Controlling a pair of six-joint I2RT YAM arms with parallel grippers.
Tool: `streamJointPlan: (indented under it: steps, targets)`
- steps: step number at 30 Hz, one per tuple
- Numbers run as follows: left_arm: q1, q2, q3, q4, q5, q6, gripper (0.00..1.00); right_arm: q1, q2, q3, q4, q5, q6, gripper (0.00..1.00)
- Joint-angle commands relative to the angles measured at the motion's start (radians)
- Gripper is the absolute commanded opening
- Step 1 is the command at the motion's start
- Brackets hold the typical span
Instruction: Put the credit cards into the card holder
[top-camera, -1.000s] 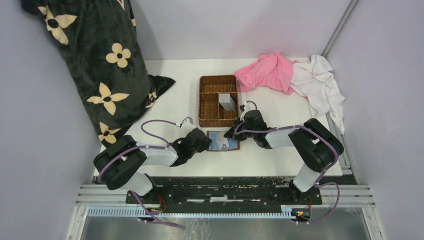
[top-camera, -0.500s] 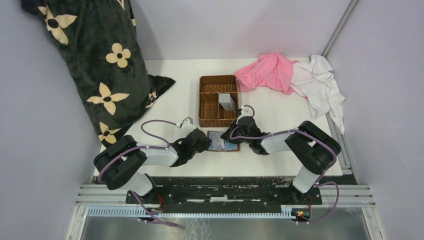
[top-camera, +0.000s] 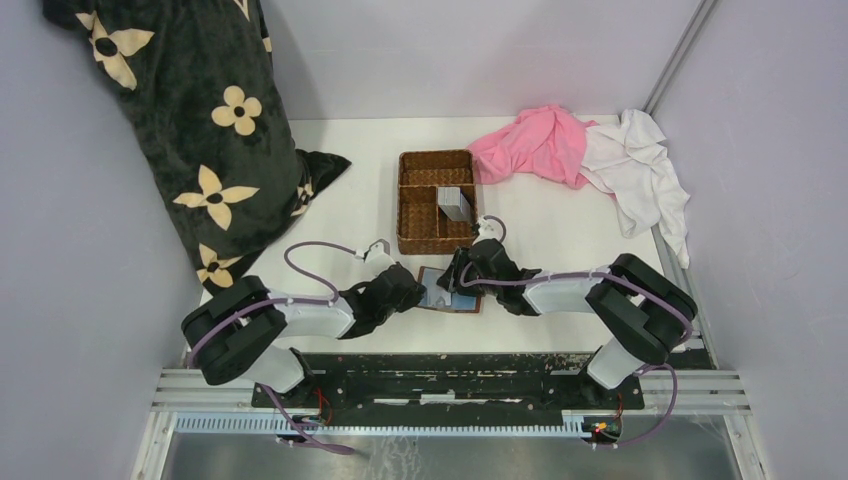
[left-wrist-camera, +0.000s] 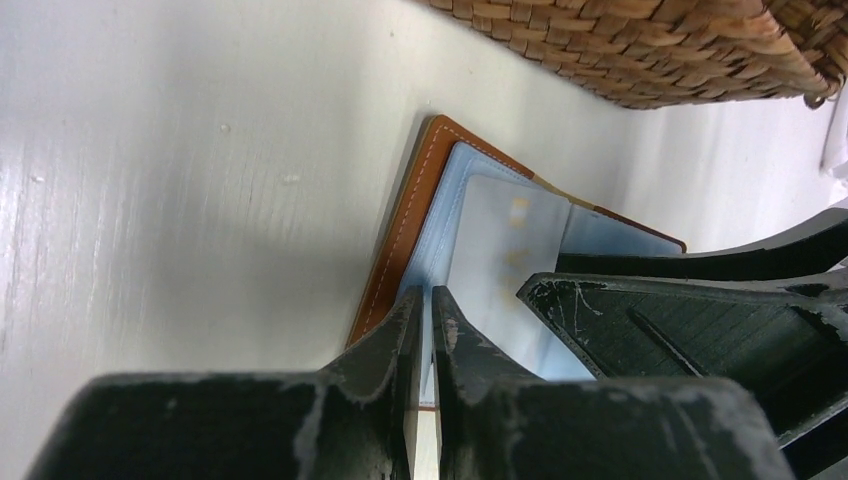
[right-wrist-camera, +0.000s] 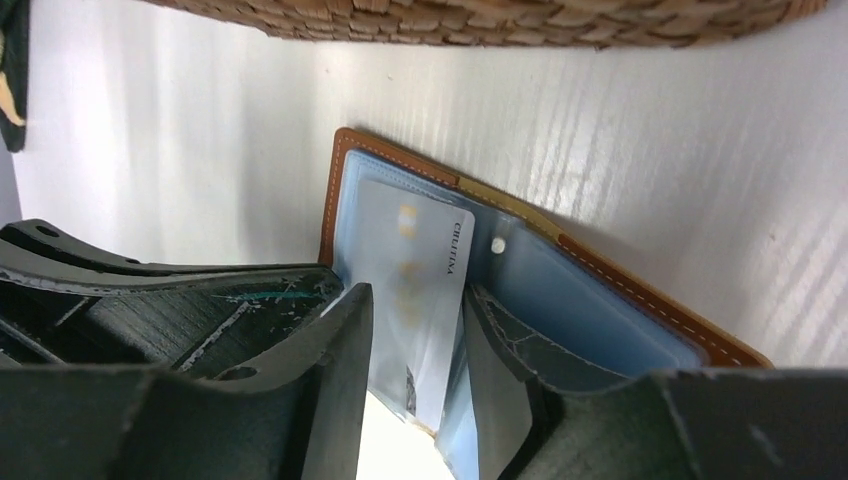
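The brown leather card holder (top-camera: 447, 297) lies open on the white table just in front of the basket, its light blue inner slots facing up (left-wrist-camera: 400, 225) (right-wrist-camera: 640, 290). A silver-blue credit card (right-wrist-camera: 415, 265) (left-wrist-camera: 505, 240) sits partly tucked in the left-hand slot. My left gripper (top-camera: 412, 290) (left-wrist-camera: 427, 295) is shut at the holder's left edge. My right gripper (top-camera: 458, 272) (right-wrist-camera: 417, 295) stands open over the holder, its fingers on either side of the card without clamping it. A stack of grey cards (top-camera: 455, 205) stands in the basket.
The brown wicker basket (top-camera: 400, 200) (left-wrist-camera: 640, 50) (right-wrist-camera: 480, 20) stands right behind the holder. A pink cloth (top-camera: 535, 145) and a white cloth (top-camera: 640, 165) lie at the back right. A dark flowered blanket (top-camera: 190, 130) fills the left side.
My right gripper has opened over the holder, letting go of the card, which now rests in the slot. The left gripper stays shut at the holder.
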Motion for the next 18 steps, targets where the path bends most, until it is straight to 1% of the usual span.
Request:
streamJointPlan:
  steps: [1, 4, 6, 10, 18]
  targets:
    - [-0.020, -0.015, -0.046, -0.180, 0.015, 0.016, 0.17, 0.008, -0.046, -0.006, -0.187, 0.051, -0.030, 0.46]
    - [-0.033, -0.032, -0.053, -0.179, 0.010, 0.005, 0.17, 0.019, -0.057, 0.007, -0.229, 0.068, -0.038, 0.48]
    - [-0.042, -0.036, -0.054, -0.178, 0.010, 0.002, 0.17, 0.031, -0.049, 0.023, -0.259, 0.083, -0.043, 0.52]
    - [-0.057, -0.061, -0.059, -0.196, -0.004, -0.007, 0.17, 0.063, -0.026, 0.049, -0.302, 0.118, -0.042, 0.52]
    - [-0.060, -0.238, -0.094, -0.270, -0.106, -0.017, 0.19, 0.092, -0.030, 0.059, -0.326, 0.150, -0.036, 0.52]
